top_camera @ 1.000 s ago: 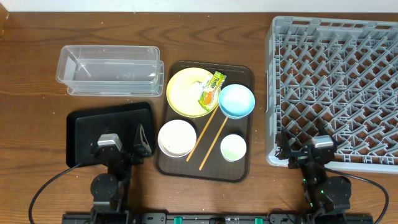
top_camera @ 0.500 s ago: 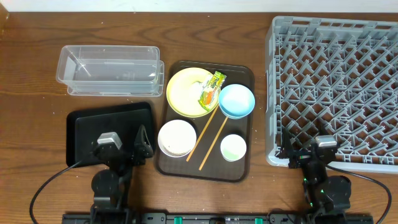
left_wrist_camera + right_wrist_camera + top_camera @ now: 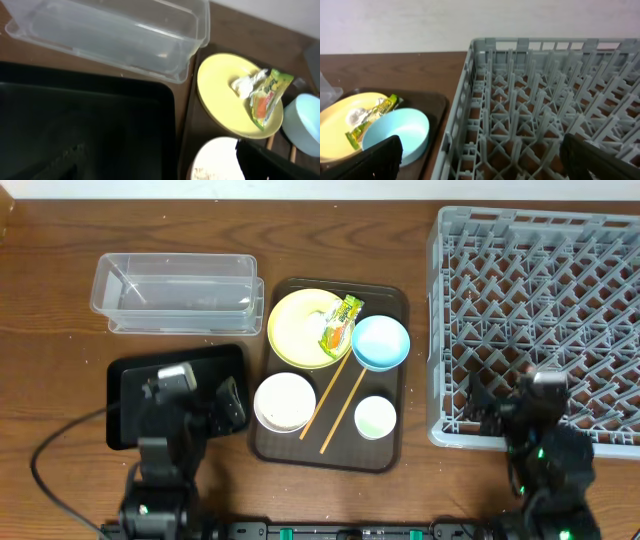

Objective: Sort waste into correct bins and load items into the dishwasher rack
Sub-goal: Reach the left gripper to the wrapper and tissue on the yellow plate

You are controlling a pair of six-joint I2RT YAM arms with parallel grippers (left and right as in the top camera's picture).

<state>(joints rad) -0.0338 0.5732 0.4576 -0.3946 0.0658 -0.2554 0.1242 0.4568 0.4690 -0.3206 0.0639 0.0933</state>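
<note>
On the brown serving tray (image 3: 392,452) lie a yellow plate (image 3: 292,330) with the green-orange wrapper (image 3: 340,323) and a white scrap (image 3: 242,85), a light blue bowl (image 3: 380,342), a white bowl (image 3: 285,402) with rice-like bits (image 3: 204,173), a small cup (image 3: 376,417) and two chopsticks (image 3: 336,402). My left gripper (image 3: 190,398) is open and empty over the black tray (image 3: 128,385), left of the white bowl. My right gripper (image 3: 520,408) is open and empty over the front left corner of the grey rack (image 3: 540,290); its fingers (image 3: 485,165) are above the pegs.
The clear tub (image 3: 175,290) stands behind the black tray, also in the left wrist view (image 3: 115,35). The rack's tall left wall (image 3: 465,105) stands between my right gripper and the blue bowl (image 3: 400,132). Cables trail near the table's front edge.
The right arm has moved away from the front edge. The left gripper still hangs over the black tray, the right one further over the rack. The objects have not moved.
</note>
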